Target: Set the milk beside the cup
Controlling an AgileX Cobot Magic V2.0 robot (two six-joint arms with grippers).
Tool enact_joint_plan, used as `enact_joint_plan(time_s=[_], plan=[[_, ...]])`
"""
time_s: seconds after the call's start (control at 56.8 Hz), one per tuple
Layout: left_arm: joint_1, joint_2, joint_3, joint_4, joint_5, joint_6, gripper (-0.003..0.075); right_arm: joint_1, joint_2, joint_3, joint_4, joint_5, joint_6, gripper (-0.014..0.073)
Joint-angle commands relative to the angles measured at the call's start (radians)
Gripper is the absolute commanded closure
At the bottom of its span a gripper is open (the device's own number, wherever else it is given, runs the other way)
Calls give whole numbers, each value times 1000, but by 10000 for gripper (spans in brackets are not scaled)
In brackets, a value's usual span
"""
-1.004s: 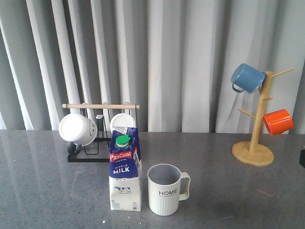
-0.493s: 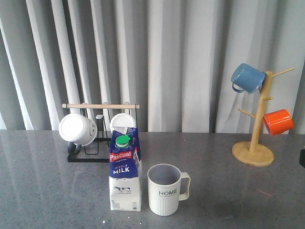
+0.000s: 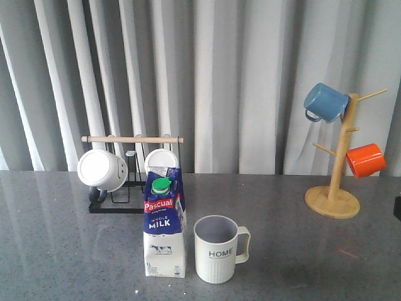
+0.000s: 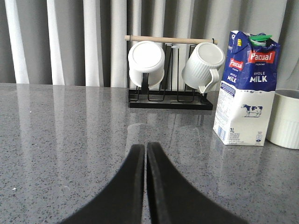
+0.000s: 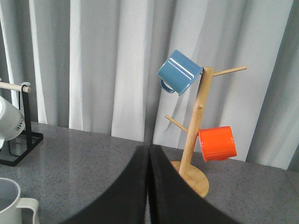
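Note:
The milk carton point(image 3: 165, 226), blue above, white below, green cap, stands upright on the grey table, just left of the ribbed "HOME" cup point(image 3: 217, 249), with a small gap between them. In the left wrist view the milk point(image 4: 246, 91) stands beside the cup point(image 4: 285, 119), which is cut by the frame edge. My left gripper point(image 4: 145, 148) is shut and empty, low over the table and well short of the carton. My right gripper point(image 5: 149, 149) is shut and empty; the cup's rim and handle point(image 5: 11, 205) show in a corner of its view. Only a bit of my right gripper shows in the front view.
A black rack point(image 3: 125, 204) with a wooden bar holds two white mugs point(image 3: 102, 169) behind the milk. A wooden mug tree point(image 3: 335, 182) at the right carries a blue mug point(image 3: 324, 102) and an orange mug point(image 3: 365, 160). Grey curtains hang behind the table.

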Motion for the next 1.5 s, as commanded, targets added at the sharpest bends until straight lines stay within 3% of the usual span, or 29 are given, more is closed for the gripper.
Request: enact_joint_plan(time_s=[0.0,0.669,0.863,1.215,1.48], plan=[[-6,-13,-21,-10,-69,-5,726,-5,-6,-27,-7,-69,-1,602],[-6,-13,-21,-10,-69,-5,726,-5,-60,-9,34,-48,-40,602],[-6,-13,-21,-10,-69,-5,726,-5,-260,208,144,-102,-199,602],[-6,-13,-21,-10,-69,-5,726,-5,-641,697,201,-197,-192,602],[-6,-13,-21,-10,-69,-5,726,-5,-900,868,201,-164,-152,602]])
